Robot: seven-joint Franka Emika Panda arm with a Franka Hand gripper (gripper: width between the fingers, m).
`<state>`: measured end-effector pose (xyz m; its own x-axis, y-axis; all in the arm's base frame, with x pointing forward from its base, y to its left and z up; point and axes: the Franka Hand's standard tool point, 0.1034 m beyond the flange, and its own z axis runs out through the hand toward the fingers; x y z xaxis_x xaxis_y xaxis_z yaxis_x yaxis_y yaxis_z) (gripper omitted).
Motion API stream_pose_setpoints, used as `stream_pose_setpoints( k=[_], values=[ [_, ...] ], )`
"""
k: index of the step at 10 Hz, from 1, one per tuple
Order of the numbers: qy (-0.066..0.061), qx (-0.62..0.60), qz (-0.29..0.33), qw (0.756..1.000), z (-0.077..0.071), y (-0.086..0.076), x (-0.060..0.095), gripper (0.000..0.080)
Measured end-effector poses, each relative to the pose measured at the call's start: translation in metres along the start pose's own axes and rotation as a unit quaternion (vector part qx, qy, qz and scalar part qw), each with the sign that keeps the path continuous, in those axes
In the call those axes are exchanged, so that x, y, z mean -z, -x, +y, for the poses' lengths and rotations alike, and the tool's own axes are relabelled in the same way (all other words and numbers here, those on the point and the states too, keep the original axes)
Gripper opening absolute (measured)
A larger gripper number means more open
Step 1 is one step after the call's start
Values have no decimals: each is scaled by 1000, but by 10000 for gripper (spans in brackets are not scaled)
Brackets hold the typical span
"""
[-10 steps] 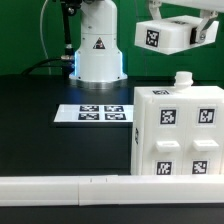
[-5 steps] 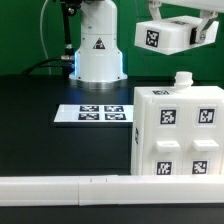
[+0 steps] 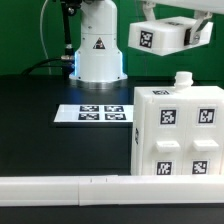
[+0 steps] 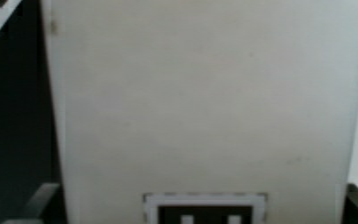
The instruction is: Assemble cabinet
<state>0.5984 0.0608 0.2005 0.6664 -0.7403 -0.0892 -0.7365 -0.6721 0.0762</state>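
The gripper's fingers are visible, and it clamps the white panel hanging up high. The cabinet stands on the surface below it, toward the exterior view's right. Since a second ago, the panel has shifted slightly left.

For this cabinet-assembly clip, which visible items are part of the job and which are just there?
Job:
- cabinet body with small round peg
- tagged white panel, raised above the table; also in the wrist view

Just there:
- marker board
- long white rail
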Motion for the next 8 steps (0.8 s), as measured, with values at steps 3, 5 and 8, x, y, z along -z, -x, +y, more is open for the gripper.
stream_pose_setpoints(
  k=[3, 5, 8],
  values=[
    [-14, 11, 11, 1000, -5, -12, 3, 541],
    [-14, 11, 15, 1000, -7, -12, 1, 541],
    [-33, -4, 44, 998, -33, -6, -11, 541]
  ],
)
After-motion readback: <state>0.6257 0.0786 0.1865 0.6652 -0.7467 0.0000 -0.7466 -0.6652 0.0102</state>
